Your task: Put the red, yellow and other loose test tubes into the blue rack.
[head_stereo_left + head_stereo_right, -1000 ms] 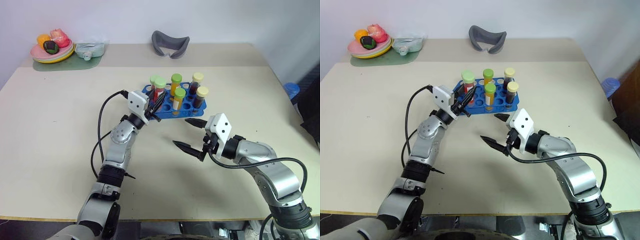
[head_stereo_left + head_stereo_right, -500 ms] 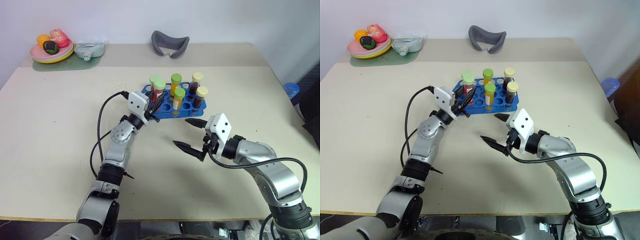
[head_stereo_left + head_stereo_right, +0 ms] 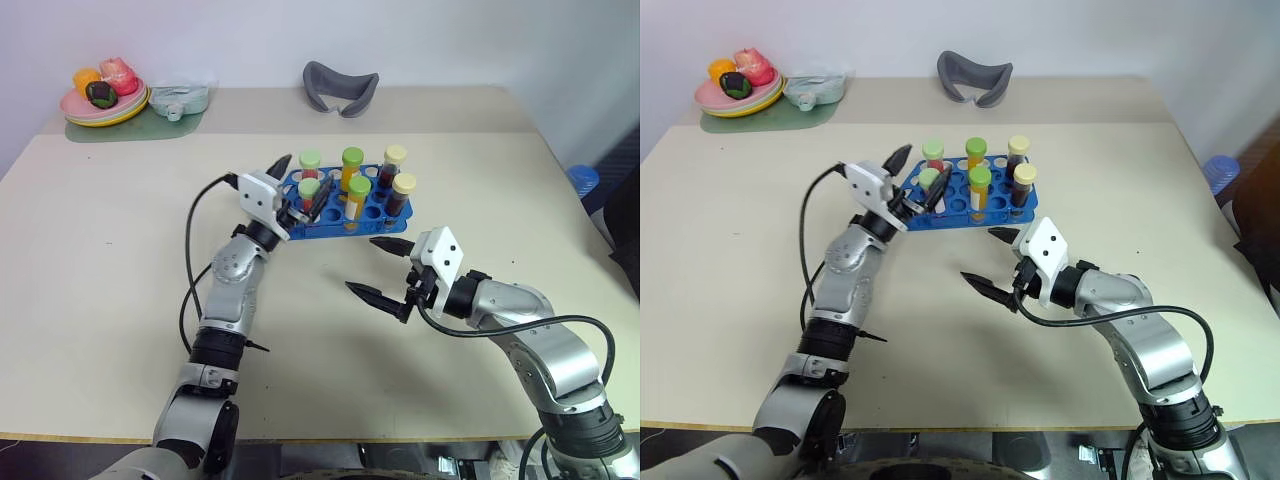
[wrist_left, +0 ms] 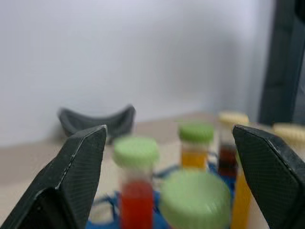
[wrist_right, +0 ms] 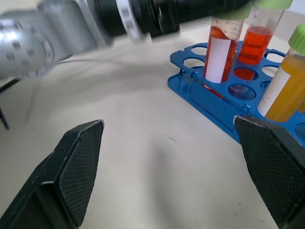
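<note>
My left gripper (image 3: 297, 182) has let go of the red tube (image 3: 310, 192) and pulled back a little, up and to my left. A moment ago its fingers were shut on that tube at the near left corner of the blue rack (image 3: 338, 222). Now they are spread wide and hold nothing, with the tube standing between them but not touching. The red tube with the pale green cap sits upright in its hole, lower than before. Five more tubes stand in the rack with it: another red one behind it, two yellow-orange ones (image 3: 354, 204) with green caps, and two dark ones (image 3: 400, 195) with cream caps. I see no tube lying loose on the desk (image 3: 120, 280), so I think the job is about done. My right gripper (image 3: 378, 268) hangs over the desk just in front of the rack, its fingers wide apart and empty, and it has not moved. These tubes look light, hard and smooth, so they could slip if I squeeze too softly, and they could tip the light rack if I bump them. If I had to pick one up again, I would take it just under the cap, where it sticks up above the holes, and lift it straight up.
</note>
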